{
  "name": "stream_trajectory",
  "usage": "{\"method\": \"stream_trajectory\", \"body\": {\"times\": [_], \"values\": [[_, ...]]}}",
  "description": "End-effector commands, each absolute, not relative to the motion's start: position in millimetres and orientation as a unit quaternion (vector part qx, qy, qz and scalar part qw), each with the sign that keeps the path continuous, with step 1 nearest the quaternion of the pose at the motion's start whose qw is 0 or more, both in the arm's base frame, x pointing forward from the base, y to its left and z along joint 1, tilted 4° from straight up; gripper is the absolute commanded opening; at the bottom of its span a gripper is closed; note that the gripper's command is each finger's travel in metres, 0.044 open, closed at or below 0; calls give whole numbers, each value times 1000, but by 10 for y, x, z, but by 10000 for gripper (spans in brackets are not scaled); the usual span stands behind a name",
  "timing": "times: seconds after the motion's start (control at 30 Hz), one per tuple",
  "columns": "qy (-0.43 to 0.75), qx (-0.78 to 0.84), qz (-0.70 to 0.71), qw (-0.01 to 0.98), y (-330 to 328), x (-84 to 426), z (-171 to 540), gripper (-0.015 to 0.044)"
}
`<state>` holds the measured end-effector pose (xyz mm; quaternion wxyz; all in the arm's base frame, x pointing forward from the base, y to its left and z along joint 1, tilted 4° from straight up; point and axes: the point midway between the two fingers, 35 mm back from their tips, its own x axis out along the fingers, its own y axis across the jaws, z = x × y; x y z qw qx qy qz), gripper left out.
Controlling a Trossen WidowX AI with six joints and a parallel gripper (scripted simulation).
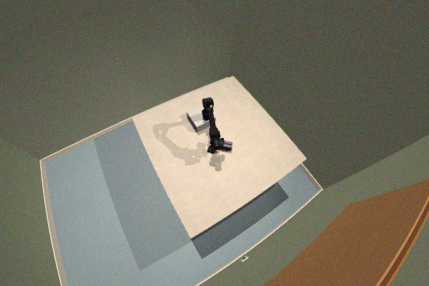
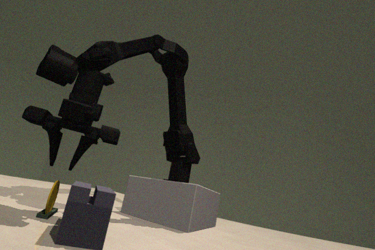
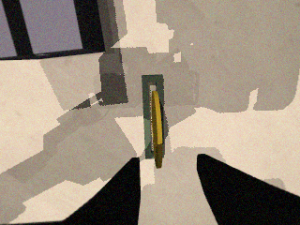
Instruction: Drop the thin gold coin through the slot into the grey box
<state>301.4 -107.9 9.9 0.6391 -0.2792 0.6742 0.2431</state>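
Observation:
The gold coin (image 2: 53,196) (image 3: 157,122) stands on edge in the dark-green holder (image 2: 42,215) (image 3: 146,94), leaning a little to one side in the wrist view. My gripper (image 2: 60,167) (image 3: 168,163) is open, partly, with nothing between its fingers. It points down and hangs above the coin. In the wrist view the coin's near end shows between the two fingertips. The grey box (image 1: 226,147) (image 2: 84,219) (image 3: 56,25) stands beside the holder, its slot showing as a notch in the exterior view. In the top view the arm hides the coin and holder.
A large pale grey block (image 1: 194,114) (image 2: 157,201) stands by the arm's base. The cream table top (image 1: 242,179) has its edges well away from the box. The arm's shadows lie across the table around the holder.

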Motion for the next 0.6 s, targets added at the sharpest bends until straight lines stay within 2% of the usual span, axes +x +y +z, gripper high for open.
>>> {"method": "stream_trajectory", "body": {"times": [0.0, 0.57], "values": [[674, -279, 246, 638, -1076, 2993, 21, 161], [674, -279, 246, 638, -1098, 3002, -233, 161]]}}
